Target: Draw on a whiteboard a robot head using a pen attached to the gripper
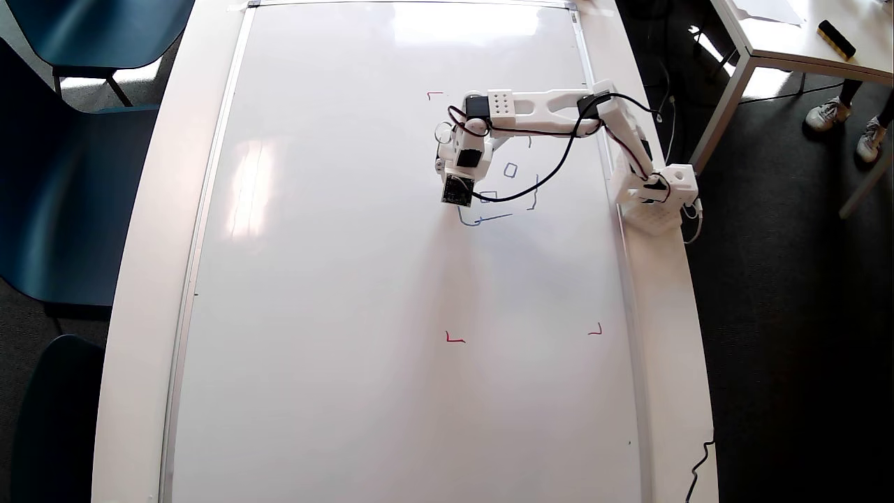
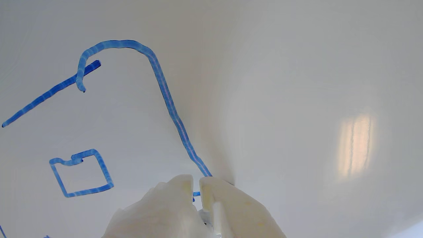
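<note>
The whiteboard fills the table in the overhead view and is the background of the wrist view. The robot head is a thin blue sketch near the arm, partly hidden under it; the wrist view shows its curved outline and one small square. My gripper points down at the sketch's left side. Its white fingers stand almost together at the bottom of the wrist view, where the outline ends. A blue bit of the sketch shows in the gap of the gripper.
The arm's base stands at the board's right edge, black cables looping over the sketch. Red corner marks lie on the board. Blue chairs stand left. Top right are another table, a black block and someone's shoes.
</note>
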{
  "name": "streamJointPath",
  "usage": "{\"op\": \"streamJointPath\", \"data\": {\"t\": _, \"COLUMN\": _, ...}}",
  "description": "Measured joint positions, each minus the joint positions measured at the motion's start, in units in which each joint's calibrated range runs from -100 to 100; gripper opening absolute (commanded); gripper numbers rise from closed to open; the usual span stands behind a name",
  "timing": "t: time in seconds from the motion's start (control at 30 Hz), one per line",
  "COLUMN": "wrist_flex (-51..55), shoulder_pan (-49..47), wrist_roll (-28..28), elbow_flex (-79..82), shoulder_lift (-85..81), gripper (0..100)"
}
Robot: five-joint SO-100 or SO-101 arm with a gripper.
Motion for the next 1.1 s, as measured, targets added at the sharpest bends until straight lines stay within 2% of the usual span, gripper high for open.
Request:
{"op": "streamJointPath", "data": {"t": 0.37, "wrist_flex": -0.3, "shoulder_pan": -0.3, "wrist_roll": 0.0, "elbow_flex": -5.5, "shoulder_lift": 4.3, "gripper": 1}}
{"op": "streamJointPath", "data": {"t": 1.1, "wrist_flex": -1.2, "shoulder_pan": -3.8, "wrist_roll": -0.6, "elbow_flex": -5.6, "shoulder_lift": 4.4, "gripper": 1}}
